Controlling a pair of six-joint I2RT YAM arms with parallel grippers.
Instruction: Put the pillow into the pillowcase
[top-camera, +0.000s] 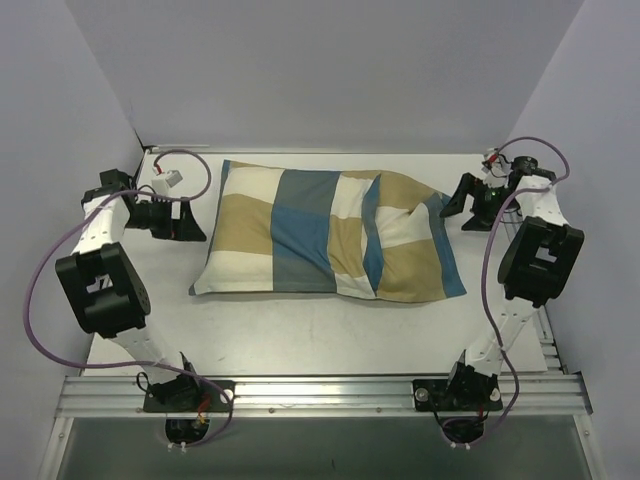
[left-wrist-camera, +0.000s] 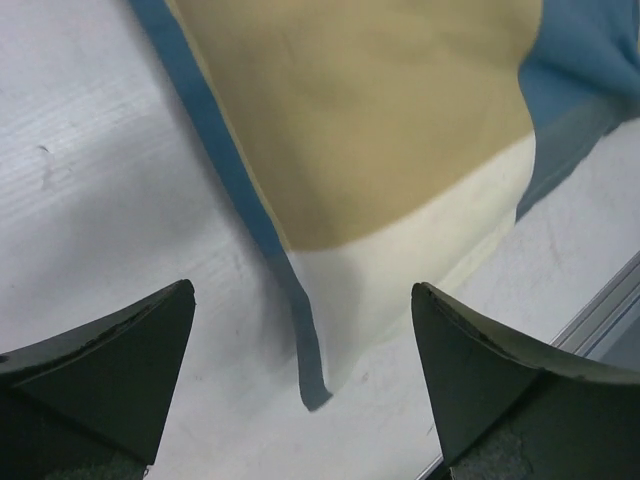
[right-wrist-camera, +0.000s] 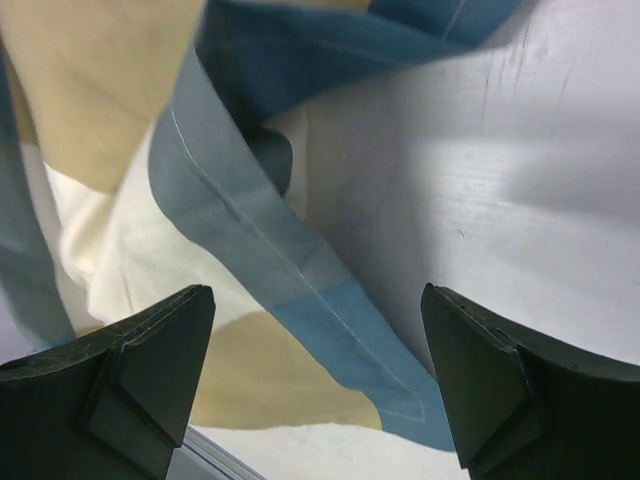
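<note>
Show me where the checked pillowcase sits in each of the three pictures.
Top view: the pillowcase lies in the middle of the table.
Left wrist: it fills the top centre, one corner pointing down.
Right wrist: it fills the upper left.
Shared landmark: the white table.

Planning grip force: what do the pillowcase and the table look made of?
Pillowcase: thin woven cloth, probably cotton, matte; it creases and shows stitched hems. Table: hard, smooth white board, faintly scratched; laminate or paint, unclear.
</note>
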